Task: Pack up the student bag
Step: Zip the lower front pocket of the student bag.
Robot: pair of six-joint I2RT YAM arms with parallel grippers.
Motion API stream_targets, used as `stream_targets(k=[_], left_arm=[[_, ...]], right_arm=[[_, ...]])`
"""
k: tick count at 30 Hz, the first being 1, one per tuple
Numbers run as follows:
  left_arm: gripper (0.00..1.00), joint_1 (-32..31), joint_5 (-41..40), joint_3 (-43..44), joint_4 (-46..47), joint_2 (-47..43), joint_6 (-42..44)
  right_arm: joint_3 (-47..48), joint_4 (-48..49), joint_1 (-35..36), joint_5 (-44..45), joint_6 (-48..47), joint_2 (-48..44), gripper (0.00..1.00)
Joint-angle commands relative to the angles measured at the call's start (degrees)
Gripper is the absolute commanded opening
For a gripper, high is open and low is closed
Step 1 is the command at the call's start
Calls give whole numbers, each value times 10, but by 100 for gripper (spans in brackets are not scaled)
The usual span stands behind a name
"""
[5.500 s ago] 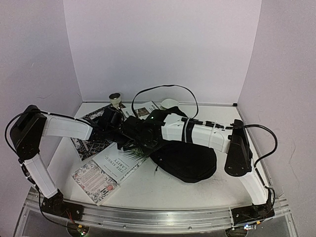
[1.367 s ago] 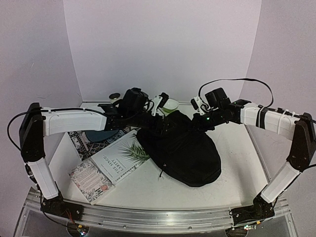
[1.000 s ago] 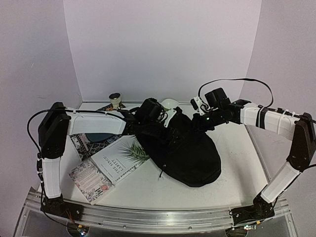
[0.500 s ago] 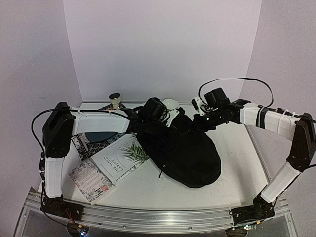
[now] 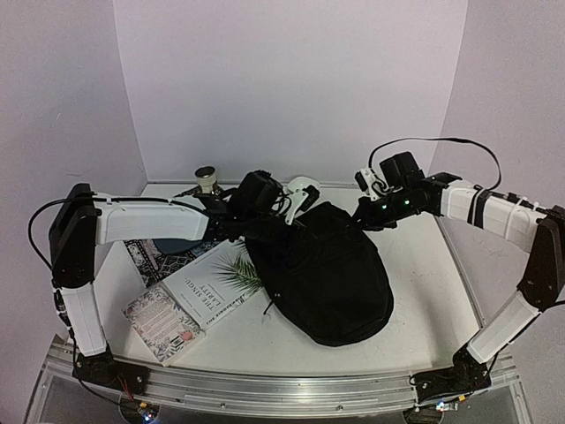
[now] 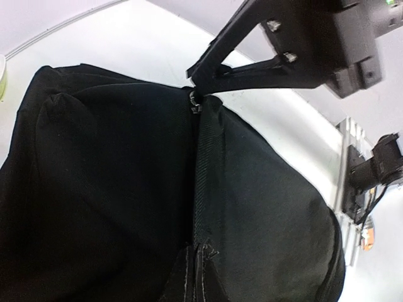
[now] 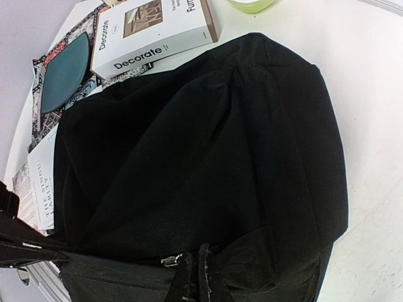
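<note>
The student bag [image 5: 322, 274] is a large black fabric backpack lying in the middle of the table, its upper edge stretched between both grippers. My left gripper [image 5: 267, 226] is shut on the bag's left upper edge. In the left wrist view a pinched fold of black fabric sits at that gripper [image 6: 200, 267], and a webbing strap [image 6: 204, 170] runs up to a metal zip pull [image 6: 196, 99]. My right gripper [image 5: 365, 215] is shut on the right upper edge; in its wrist view the gripper [image 7: 204, 274] pinches fabric beside a zip pull [image 7: 170, 259].
A white book with a palm leaf [image 5: 212, 278] and a small patterned book [image 5: 168, 322] lie left of the bag. Behind them is a patterned mat with a teal plate [image 7: 63, 63]. A "Decorate" book [image 7: 151, 28], a small jar [image 5: 206, 177] and a pale bowl [image 5: 303, 185] stand at the back.
My left gripper has closed on the bag's edge and drawn back to the left. The right gripper has shifted slightly right, pulling the bag's top taut between them.
</note>
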Motion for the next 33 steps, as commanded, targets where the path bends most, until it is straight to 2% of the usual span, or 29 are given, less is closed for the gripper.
stream_targets(k=[1,9,16,18,22,27,33], left_arm=[[0,4,-40,-26,-34,-91,-43],[0,5,-105,-65,-53,-109,-74],[0,21,-188,-67,-105,-93,-111],[0,22,-186,-55,-117,-79,-107],[0,10,-121,-22,-117,-37,-92],[0,-24,-98,27,-117,23,-73],[0,-24,-92,21,-116,35,-70]], right_arm=[[-8,-25,-84,143,-6,-33,0],[-43,-30,-155,130,-11,-62,0],[-42,-38,-175,92,-23,-52,0],[-34,-43,-175,46,-28,-48,0],[-31,-33,-166,-67,-19,-38,0],[-36,-28,-129,-70,-7,-9,0],[-59,-13,-122,-67,16,9,5]])
